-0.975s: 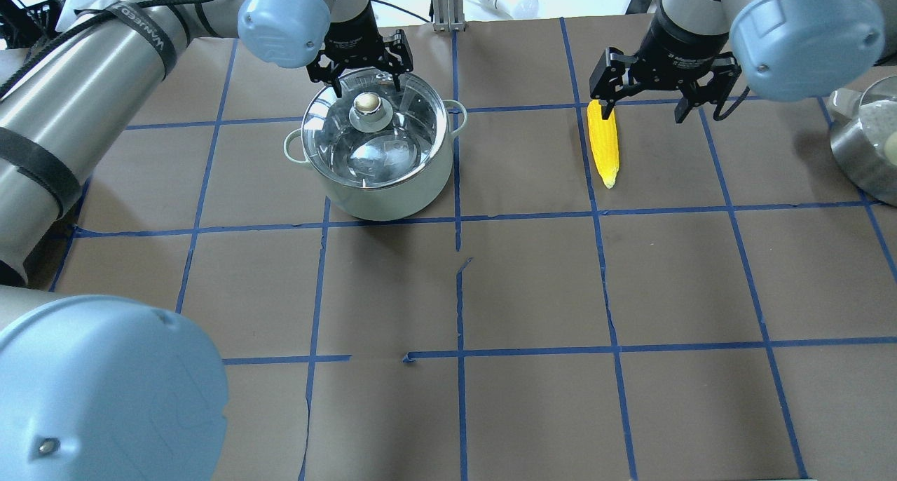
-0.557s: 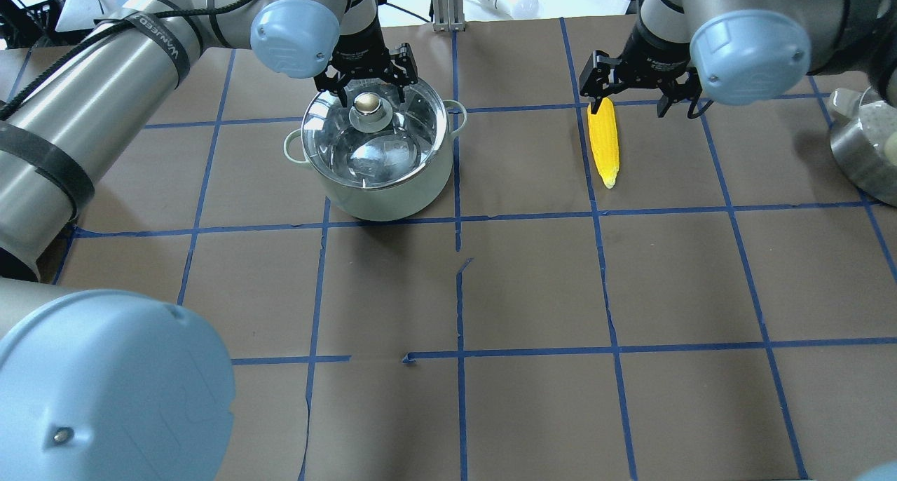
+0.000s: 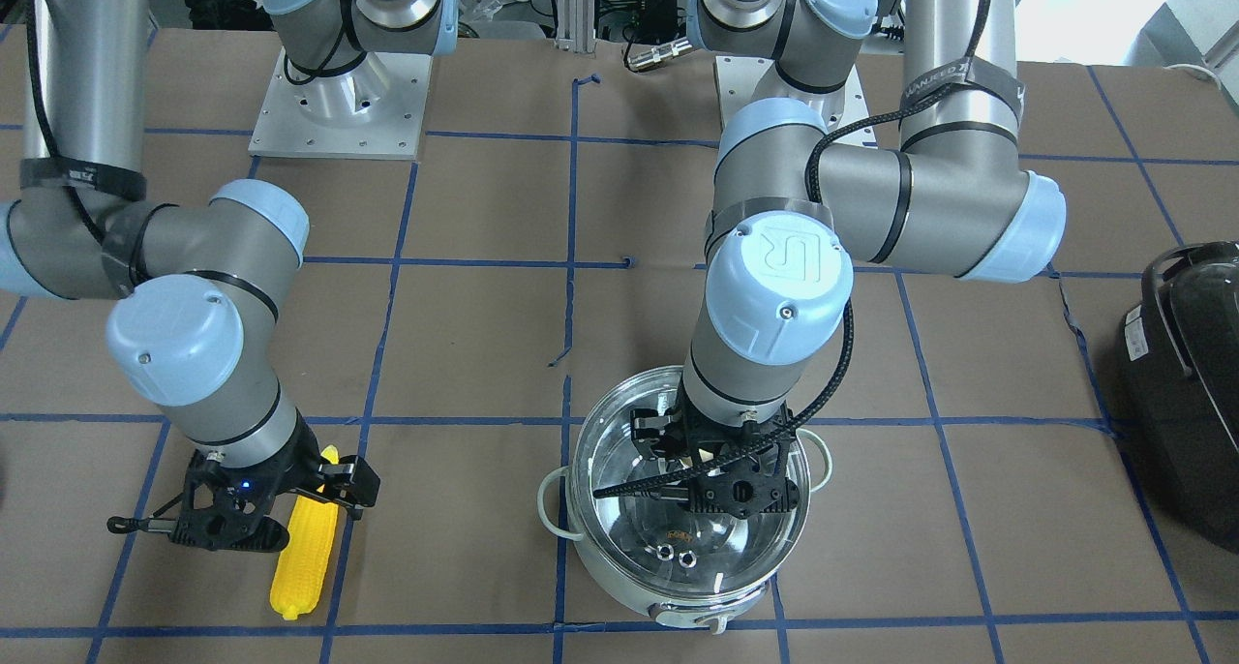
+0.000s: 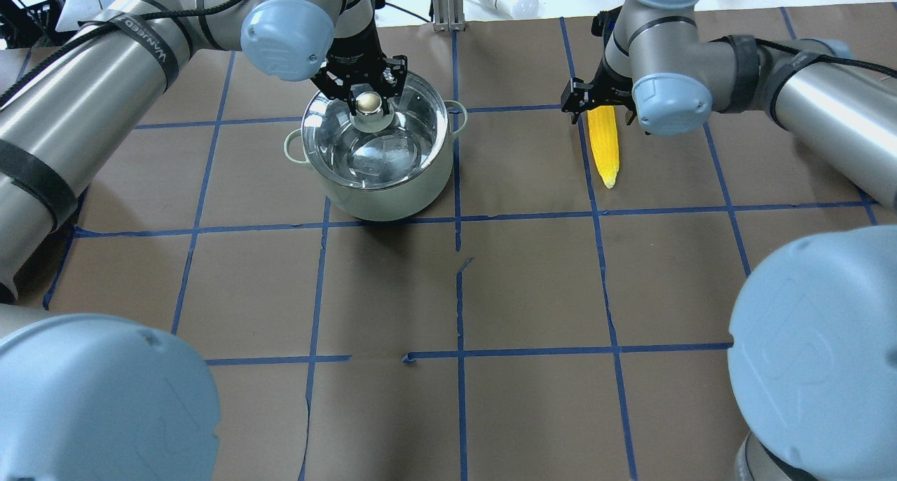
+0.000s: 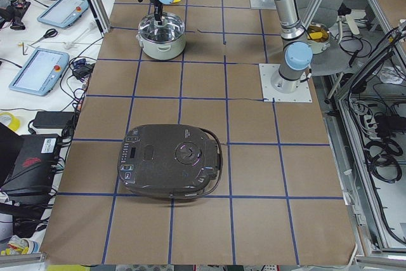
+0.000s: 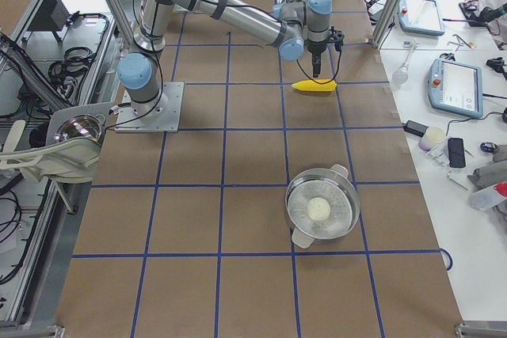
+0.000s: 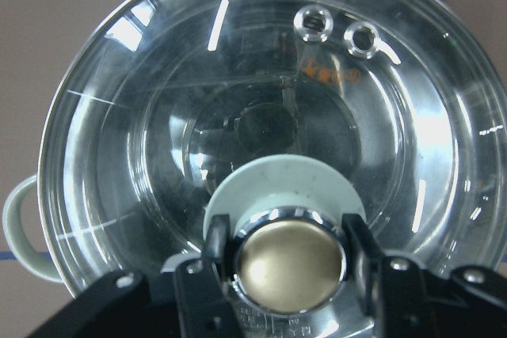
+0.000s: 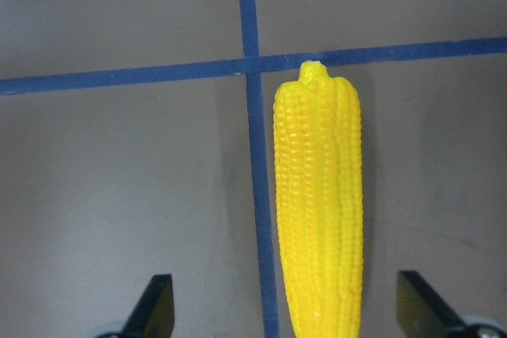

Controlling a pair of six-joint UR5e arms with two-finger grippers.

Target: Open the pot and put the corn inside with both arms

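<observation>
Left end effector (image 4: pixel 368 92): we are bracketing the knob (image 7: pixel 291 263); we are clamped on it.
Right end effector (image 8: pixel 289 314): we are hovering spread wide astride the corn (image 8: pixel 317 195).
Corn: lying on the worktop (image 4: pixel 532 292), long axis crossing our closing line.

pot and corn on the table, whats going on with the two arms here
The left gripper is down on the pale green pot, its fingers set against either side of the knob of the glass lid, which sits on the pot, not yet lifted. The right gripper is open, with a finger on each side of the corn cob and clear of it. The cob lies flat on the table.
</observation>
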